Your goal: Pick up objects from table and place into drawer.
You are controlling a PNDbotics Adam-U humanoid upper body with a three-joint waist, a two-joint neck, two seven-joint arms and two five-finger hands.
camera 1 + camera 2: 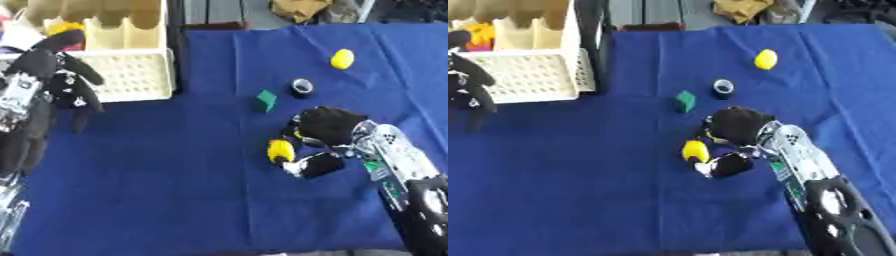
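**Blue-draped table, cluttered far edge**

Covered throughout by a creased blue cloth (175,190), brightly and evenly lit; bordered along the far edge by a dark vertical post (177,30) and grey slatted boards (223,11); topped beyond the cloth by a crumpled tan heap (741,9); edged at the near side by a pale strip of floor.
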